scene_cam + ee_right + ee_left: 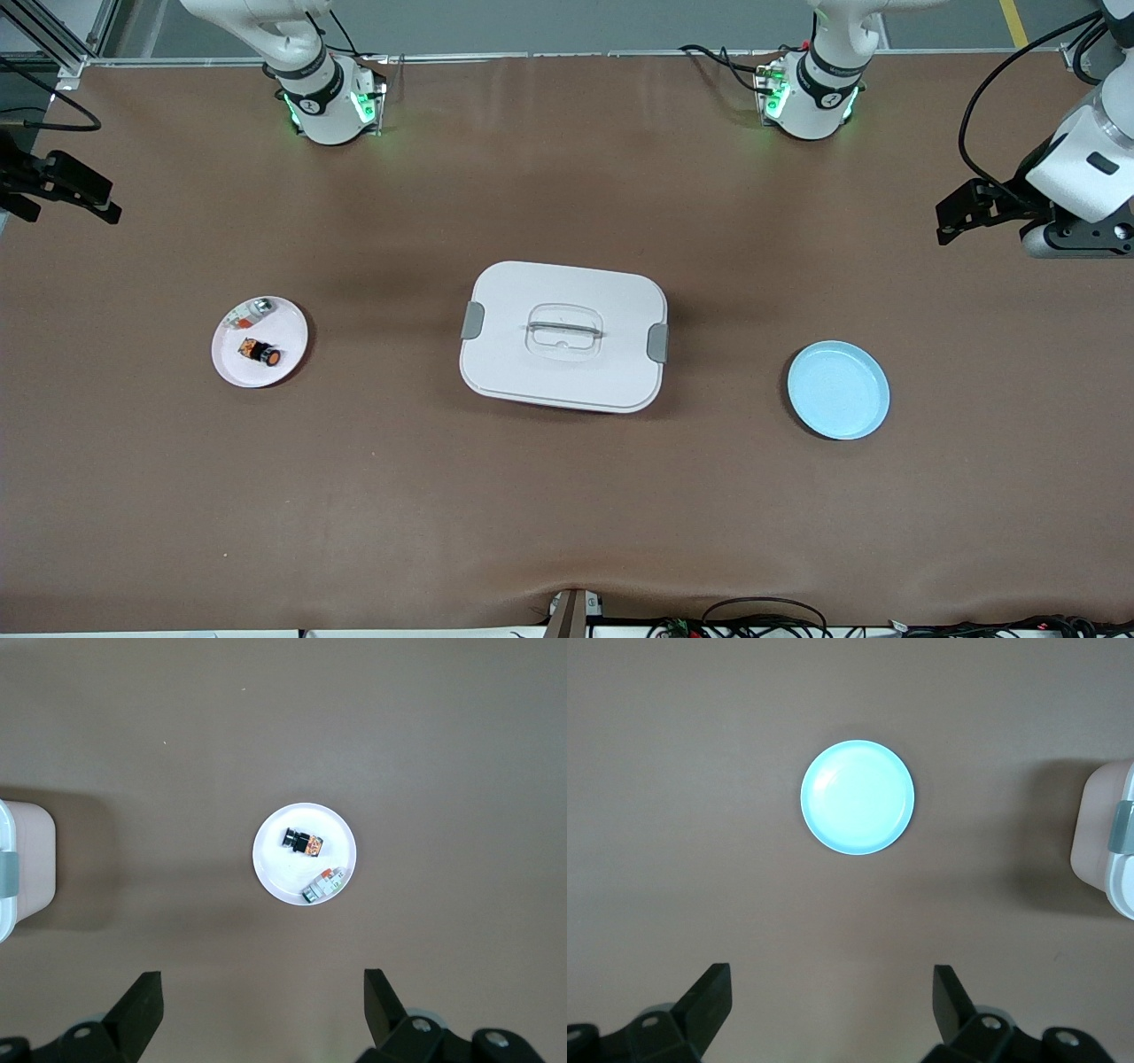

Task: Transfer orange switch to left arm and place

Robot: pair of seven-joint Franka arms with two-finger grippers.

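Note:
The orange switch (260,352) lies on its side on a pink plate (285,330) toward the right arm's end of the table. It also shows in the right wrist view (301,842), on that plate (278,870). The white box (563,335) stands mid-table between the two plates. My right gripper (102,200) is open and empty, high over the table's end past the pink plate; its wrist view (263,983) looks down on the plate. My left gripper (946,223) is open and empty, high over the other end (833,979).
A small silver-and-red item (252,310) shares the pink plate (324,885). An empty blue plate (838,390) lies toward the left arm's end (858,796). The box's edges show in both wrist views (1103,837) (25,864). Brown mat covers the table.

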